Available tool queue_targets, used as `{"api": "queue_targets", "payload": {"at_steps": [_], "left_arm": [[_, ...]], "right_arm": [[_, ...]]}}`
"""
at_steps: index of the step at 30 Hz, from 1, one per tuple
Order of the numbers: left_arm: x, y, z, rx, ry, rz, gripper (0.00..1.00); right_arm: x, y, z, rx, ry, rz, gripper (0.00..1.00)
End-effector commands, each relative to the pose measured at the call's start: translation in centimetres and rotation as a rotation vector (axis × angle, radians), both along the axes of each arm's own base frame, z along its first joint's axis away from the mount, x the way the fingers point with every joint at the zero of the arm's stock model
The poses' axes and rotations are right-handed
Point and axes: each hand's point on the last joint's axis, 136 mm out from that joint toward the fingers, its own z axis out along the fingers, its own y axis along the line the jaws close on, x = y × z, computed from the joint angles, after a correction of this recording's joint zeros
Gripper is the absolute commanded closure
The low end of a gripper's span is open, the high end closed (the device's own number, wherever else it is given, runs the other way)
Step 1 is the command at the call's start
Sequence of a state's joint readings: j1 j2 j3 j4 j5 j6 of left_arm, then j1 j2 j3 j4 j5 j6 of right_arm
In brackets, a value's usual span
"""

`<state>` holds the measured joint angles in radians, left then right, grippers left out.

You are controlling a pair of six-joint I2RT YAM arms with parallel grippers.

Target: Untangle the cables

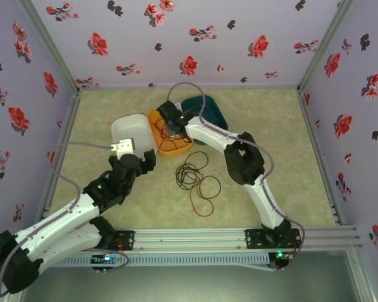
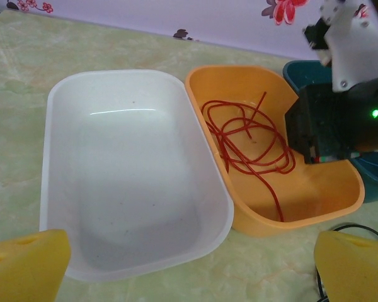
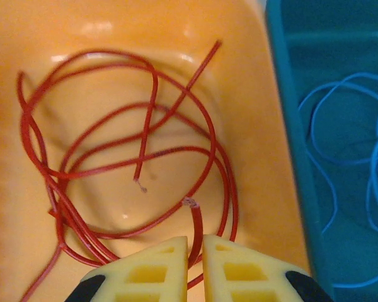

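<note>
Red cable (image 3: 170,151): 1, in orange bin (image 3: 258,126) | blue cable (image 3: 343,82): 1, in teal bin (image 3: 288,126) | left claw (image 2: 189,267) apart | right claw (image 3: 195,251) barely apart

Red cable (image 3: 147,126) loosely coiled inside orange bin (image 3: 252,113). Blue cable (image 3: 370,182) looped inside teal bin (image 3: 288,126) just beside. Black cable (image 1: 190,173) and second red cable (image 1: 209,197) overlapping in loose loops on table (image 1: 271,126), near orange bin.
</note>
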<state>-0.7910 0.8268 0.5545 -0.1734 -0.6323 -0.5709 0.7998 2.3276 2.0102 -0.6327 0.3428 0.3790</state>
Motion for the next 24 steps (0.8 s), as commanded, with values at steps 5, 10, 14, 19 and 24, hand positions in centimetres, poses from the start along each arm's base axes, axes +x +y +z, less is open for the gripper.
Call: {"api": "queue_targets", "payload": {"at_steps": [5,10,14,19,24], "left_arm": [[0.4,-0.2,0.8,-0.030,-0.010,0.013,0.00],[0.5,-0.3,0.7,-0.025,-0.006,0.007,0.00],[0.5,-0.3,0.7,-0.028,-0.008,0.007,0.00],[0.5,-0.3,0.7,-0.026,-0.008,0.007,0.00],[0.5,-0.3,0.9,-0.028,-0.011,0.006,0.00]], "right_arm": [[-0.2,0.2,-0.4,-0.021,0.042,-0.019,0.78],[-0.2,0.3,0.8,-0.016,0.030,-0.011,0.67],[0.0,0.0,2.8,-0.014,-0.004,-0.013,0.58],[0.0,-0.6,5.3,-0.007,-0.049,-0.020,0.52],[-0.5,-1.4,7.7,0.027,-0.083,-0.035,0.47]]}}
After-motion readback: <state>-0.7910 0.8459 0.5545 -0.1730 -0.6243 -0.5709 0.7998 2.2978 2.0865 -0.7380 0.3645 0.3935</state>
